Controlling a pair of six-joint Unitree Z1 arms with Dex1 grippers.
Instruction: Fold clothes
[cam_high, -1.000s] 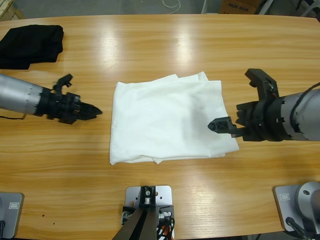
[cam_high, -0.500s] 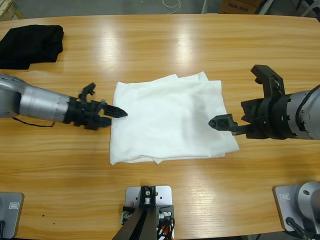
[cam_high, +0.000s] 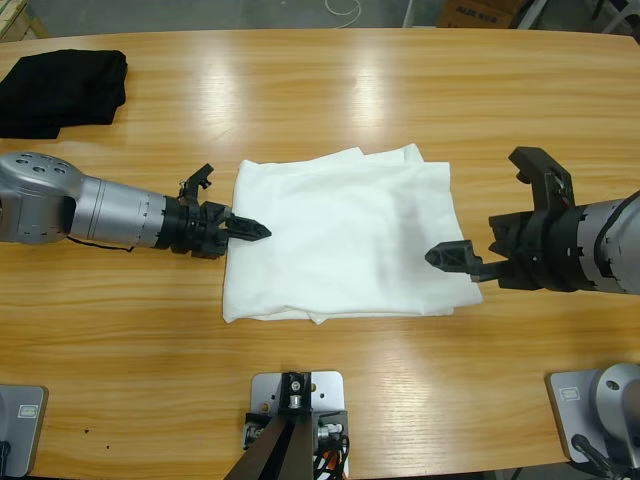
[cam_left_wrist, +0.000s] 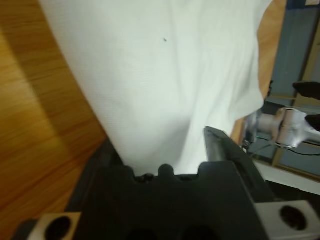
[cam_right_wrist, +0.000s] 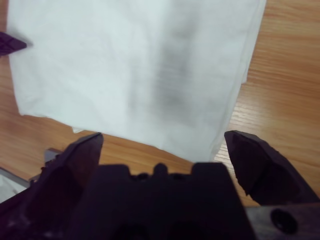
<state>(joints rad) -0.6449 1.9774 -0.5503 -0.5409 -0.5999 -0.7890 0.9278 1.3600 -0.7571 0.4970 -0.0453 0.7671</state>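
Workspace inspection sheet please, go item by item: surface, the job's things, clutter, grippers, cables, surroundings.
Surface: long wooden table, glossy with light reflections.
Job's things: white T-shirt folded into a rough rectangle at the table's middle, layered edges showing along its near side.
Clutter: black folded garment at the far left corner, apart from the shirt.
Grippers: left gripper shut, its tip on the shirt's left edge; right gripper open wide at the shirt's right edge, one jaw tip just inside that edge, partway along it.
Cables: thin dark cable under the left arm; white cord on the floor beyond the table.
Surroundings: cardboard box past the far edge.
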